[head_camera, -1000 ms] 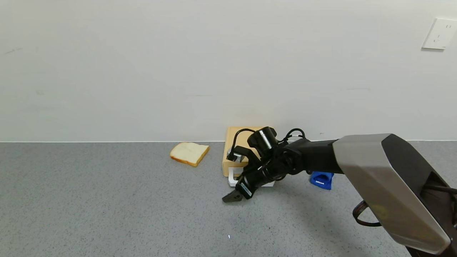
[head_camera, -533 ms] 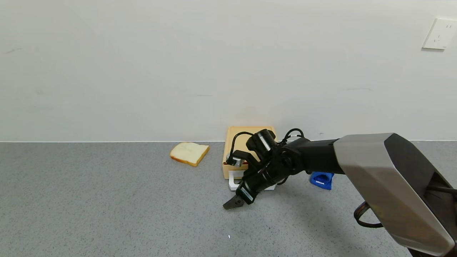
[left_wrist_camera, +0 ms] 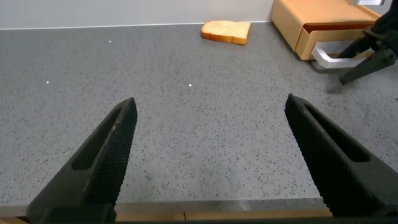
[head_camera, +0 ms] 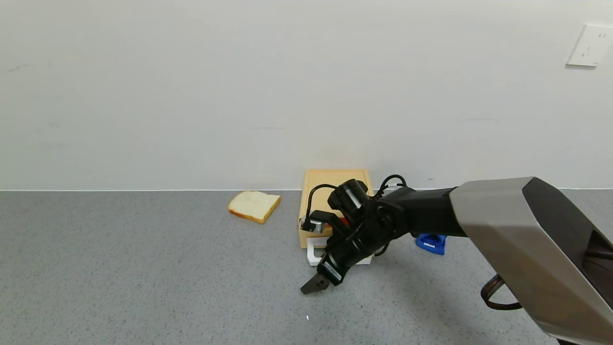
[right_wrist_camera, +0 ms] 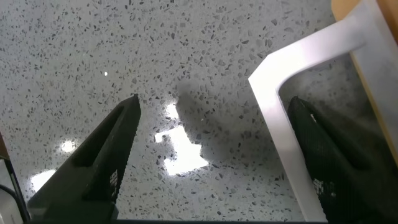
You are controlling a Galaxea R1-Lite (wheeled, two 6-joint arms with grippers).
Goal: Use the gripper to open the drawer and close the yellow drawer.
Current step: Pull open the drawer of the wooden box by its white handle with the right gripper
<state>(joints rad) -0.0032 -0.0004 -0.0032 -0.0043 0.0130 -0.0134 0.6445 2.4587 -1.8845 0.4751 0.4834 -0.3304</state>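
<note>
The pale yellow-tan drawer [head_camera: 316, 191] lies flat on the grey counter by the wall, its white loop handle [head_camera: 313, 256] facing me. My right gripper [head_camera: 320, 274] is open at the handle. One finger [right_wrist_camera: 333, 165] sits inside the handle [right_wrist_camera: 311, 62] loop and the other finger [right_wrist_camera: 99, 165] is outside it over bare counter. The drawer [left_wrist_camera: 311, 18] looks slid out a little, with a red strip showing behind its front. My left gripper [left_wrist_camera: 211, 155] is open and empty over the counter's near edge, far from the drawer.
A bread slice [head_camera: 254, 205] lies left of the drawer. A blue rolled cloth [head_camera: 431, 243] lies to its right, behind my right arm. The wall stands right behind the drawer. Grey counter [head_camera: 143, 278] stretches to the left and front.
My right gripper has moved toward me with its finger in the handle. The handle and drawer front have come forward with it. The left arm has not moved.
</note>
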